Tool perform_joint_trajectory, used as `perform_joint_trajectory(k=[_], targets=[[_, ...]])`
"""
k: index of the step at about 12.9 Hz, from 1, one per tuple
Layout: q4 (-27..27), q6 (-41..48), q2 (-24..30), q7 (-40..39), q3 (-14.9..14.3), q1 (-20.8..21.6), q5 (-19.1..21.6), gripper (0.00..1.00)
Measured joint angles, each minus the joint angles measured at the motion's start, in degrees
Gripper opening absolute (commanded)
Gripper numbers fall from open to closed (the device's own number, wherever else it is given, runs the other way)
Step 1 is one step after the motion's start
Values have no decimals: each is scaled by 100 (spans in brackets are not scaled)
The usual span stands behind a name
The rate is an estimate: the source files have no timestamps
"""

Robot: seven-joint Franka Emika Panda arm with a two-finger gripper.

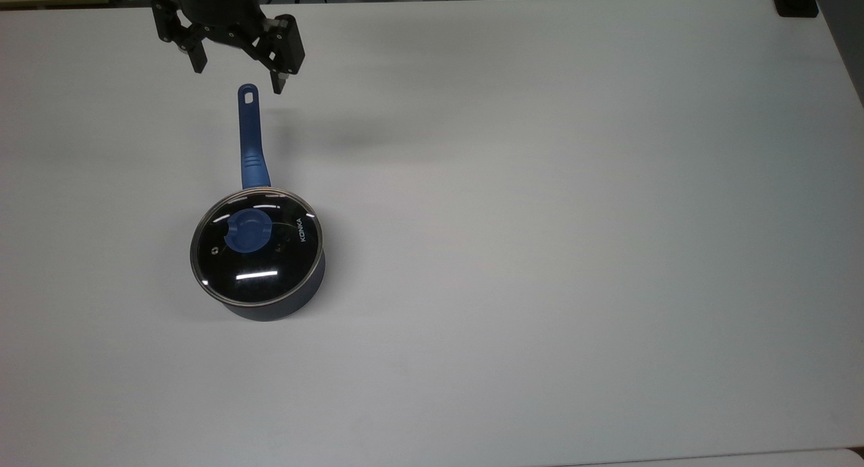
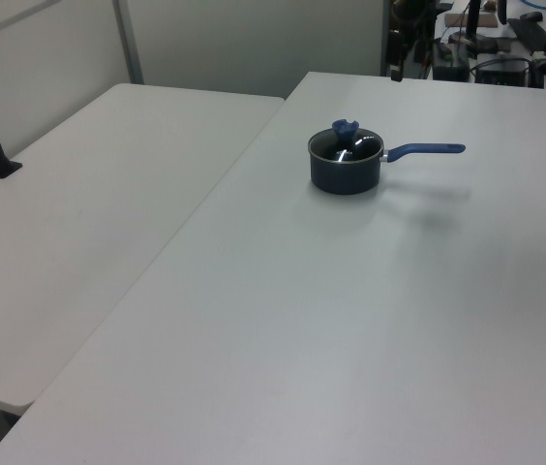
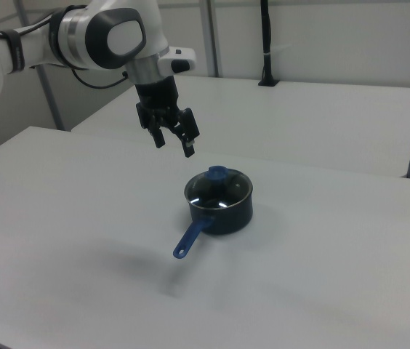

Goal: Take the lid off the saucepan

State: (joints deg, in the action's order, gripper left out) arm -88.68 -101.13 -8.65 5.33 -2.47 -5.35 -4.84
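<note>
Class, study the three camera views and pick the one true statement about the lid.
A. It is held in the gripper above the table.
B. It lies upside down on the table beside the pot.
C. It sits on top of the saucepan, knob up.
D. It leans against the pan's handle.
C: the lid covers the saucepan, blue knob up, while the open gripper hangs empty above the handle's end.

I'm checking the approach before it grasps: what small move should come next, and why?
Probably carry the open gripper over the blue knob. It hangs in the air near the handle's end, and the lid sits on the saucepan.
</note>
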Motion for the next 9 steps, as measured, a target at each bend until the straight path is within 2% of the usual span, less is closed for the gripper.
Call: perform_joint_trajectory(k=[9], targets=[[26, 176, 292, 1, 2, 8, 0, 100]])
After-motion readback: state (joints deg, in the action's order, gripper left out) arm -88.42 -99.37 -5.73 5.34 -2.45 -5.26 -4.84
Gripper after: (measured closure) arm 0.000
